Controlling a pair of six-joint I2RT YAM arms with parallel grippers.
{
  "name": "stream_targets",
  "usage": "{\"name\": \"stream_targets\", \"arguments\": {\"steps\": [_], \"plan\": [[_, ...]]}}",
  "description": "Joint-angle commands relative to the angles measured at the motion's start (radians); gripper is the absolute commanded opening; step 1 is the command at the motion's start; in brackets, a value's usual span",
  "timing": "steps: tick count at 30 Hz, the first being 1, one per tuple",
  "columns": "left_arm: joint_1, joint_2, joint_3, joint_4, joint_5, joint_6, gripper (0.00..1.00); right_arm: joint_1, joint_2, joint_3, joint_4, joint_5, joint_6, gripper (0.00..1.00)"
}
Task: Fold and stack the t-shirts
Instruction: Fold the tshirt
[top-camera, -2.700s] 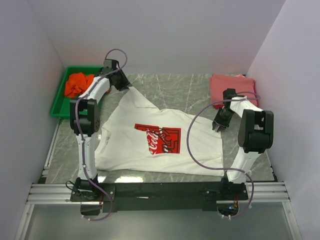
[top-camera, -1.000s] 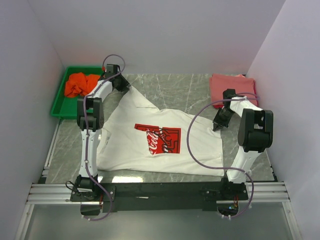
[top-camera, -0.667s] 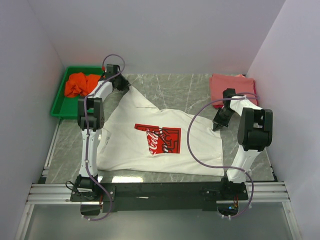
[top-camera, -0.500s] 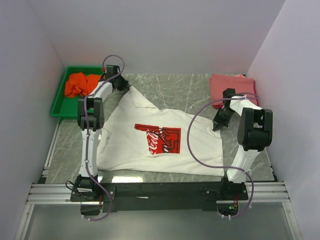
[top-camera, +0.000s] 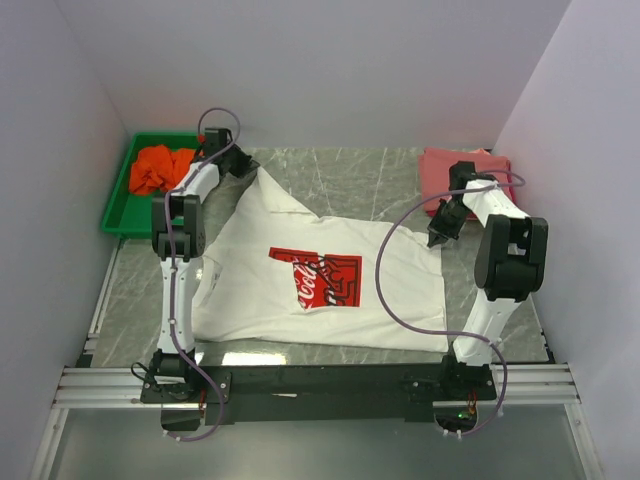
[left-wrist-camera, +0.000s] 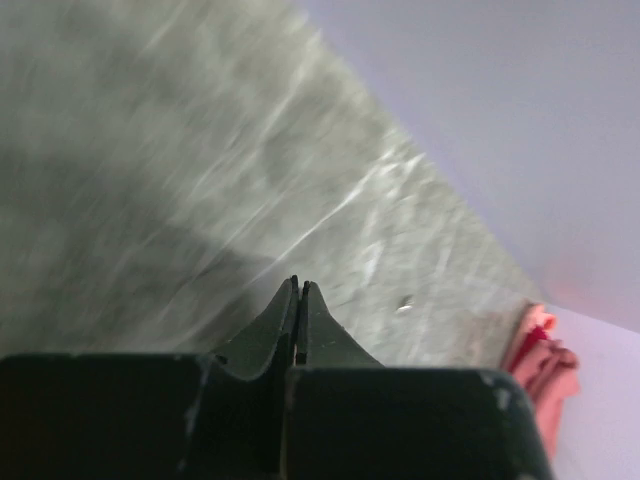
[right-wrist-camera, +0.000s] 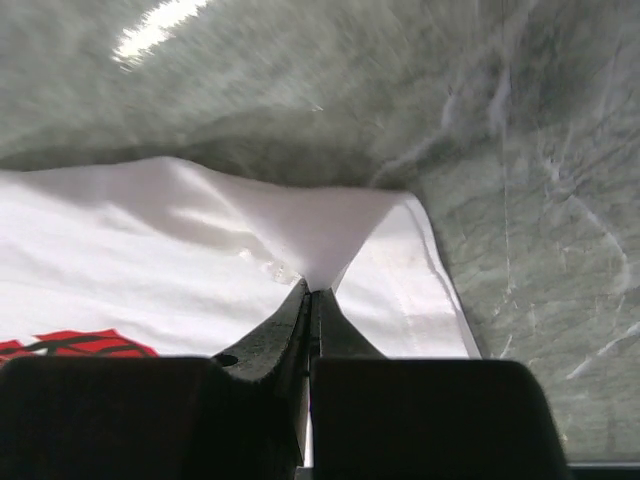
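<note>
A white t-shirt (top-camera: 250, 285) with a red square print (top-camera: 316, 277) lies spread across the middle of the table. My left gripper (top-camera: 252, 168) sits at its far left corner, and that corner rises to the tips. In the left wrist view its jaws (left-wrist-camera: 297, 285) are shut, and no white cloth shows past them. My right gripper (top-camera: 433, 240) is shut on the shirt's far right corner. The right wrist view shows white cloth (right-wrist-camera: 320, 225) tented up out of those closed tips (right-wrist-camera: 312, 290). An orange t-shirt (top-camera: 158, 167) lies crumpled in the tray.
The green tray (top-camera: 118, 205) stands at the back left by the side wall. A folded salmon-pink stack (top-camera: 440, 170) (left-wrist-camera: 540, 350) lies at the back right, just behind my right arm. White walls close in the back and both sides.
The left jaws have closed at the shirt's far left corner and drawn it slightly back. The right gripper has moved back and up, pulling the right corner with it.
</note>
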Motion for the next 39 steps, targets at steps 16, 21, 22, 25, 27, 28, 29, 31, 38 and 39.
{"name": "stream_targets", "arguments": {"steps": [16, 21, 22, 25, 27, 28, 29, 31, 38, 39], "plan": [[0.106, -0.011, 0.181, 0.319, 0.207, -0.128, 0.0, 0.002, 0.198, 0.431, -0.098, -0.025, 0.007, 0.0], [0.124, -0.08, 0.112, 0.305, 0.213, -0.165, 0.0, 0.002, 0.25, 0.543, -0.132, -0.041, 0.004, 0.0], [0.129, -0.109, 0.098, 0.272, 0.213, -0.169, 0.0, 0.002, 0.25, 0.552, -0.134, -0.046, 0.002, 0.0], [0.136, -0.191, 0.016, 0.229, 0.221, -0.192, 0.0, 0.002, 0.23, 0.537, -0.129, -0.052, -0.009, 0.0], [0.138, -0.241, -0.074, 0.167, 0.216, -0.2, 0.0, 0.001, 0.2, 0.511, -0.125, -0.057, -0.019, 0.0], [0.138, -0.298, -0.116, 0.169, 0.218, -0.203, 0.0, 0.002, 0.184, 0.473, -0.112, -0.058, -0.022, 0.0], [0.139, -0.329, -0.194, 0.176, 0.227, -0.208, 0.0, 0.002, 0.17, 0.451, -0.106, -0.06, -0.03, 0.0], [0.141, -0.416, -0.27, 0.181, 0.224, -0.215, 0.0, 0.002, 0.13, 0.392, -0.088, -0.066, -0.039, 0.0], [0.139, -0.7, -0.584, 0.103, 0.149, -0.168, 0.0, 0.004, 0.023, 0.25, -0.055, -0.083, -0.071, 0.0], [0.139, -0.737, -0.624, 0.1, 0.14, -0.171, 0.0, 0.004, 0.005, 0.23, -0.054, -0.084, -0.073, 0.0]]}}
